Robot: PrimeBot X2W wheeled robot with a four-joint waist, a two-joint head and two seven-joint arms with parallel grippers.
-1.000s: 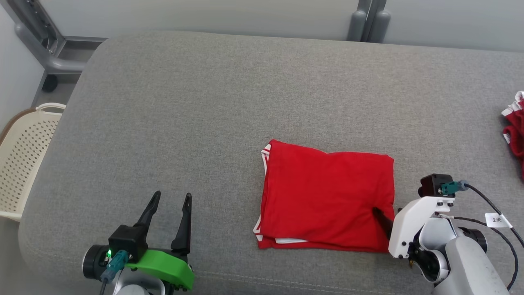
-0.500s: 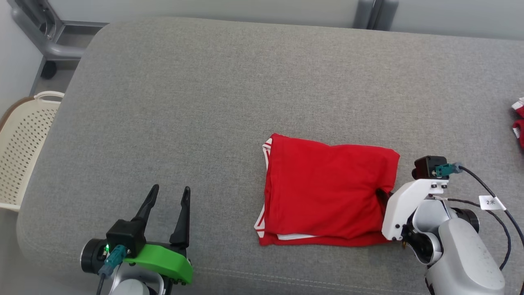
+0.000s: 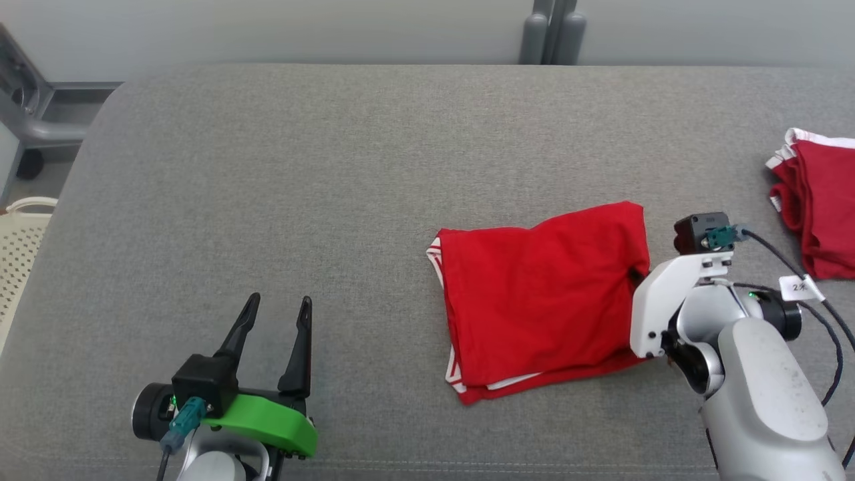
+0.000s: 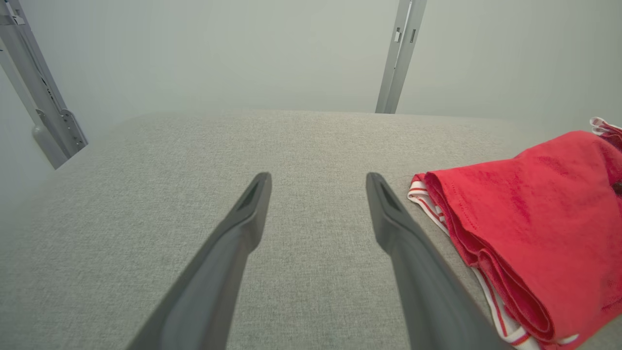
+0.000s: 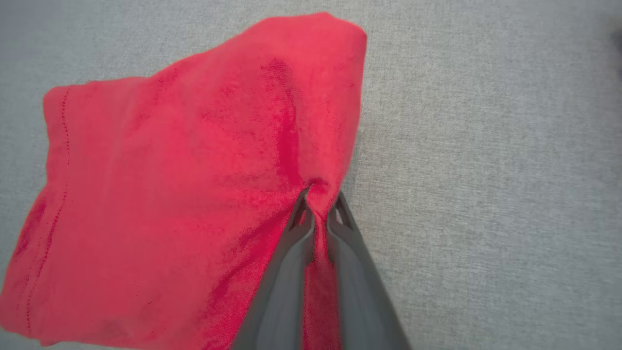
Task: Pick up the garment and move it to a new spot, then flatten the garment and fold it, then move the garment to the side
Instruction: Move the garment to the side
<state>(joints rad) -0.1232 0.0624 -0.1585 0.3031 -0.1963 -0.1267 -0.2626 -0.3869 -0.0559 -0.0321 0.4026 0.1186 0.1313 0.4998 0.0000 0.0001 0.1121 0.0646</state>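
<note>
Jaws of the right gripper [image 5: 317, 210] have just clamped on the folded garment [image 3: 541, 307], now skewed, so the sideways move has seemingly begun; left gripper [image 3: 280, 300] gapes.

Bare cushion [image 3: 300, 167] left of the garment [image 3: 541, 300]; red pile [image 3: 818, 207] blocks the right.

The folded red cloth garment [image 3: 541, 300] lies on the grey fabric cushion [image 3: 300, 167], right of centre, toward the front edge, its right edge clamped by the right gripper [image 5: 318, 204]. The left gripper [image 3: 280, 299] sits well left of it. A second red garment heap [image 3: 815, 207] lies at the right edge.
</note>
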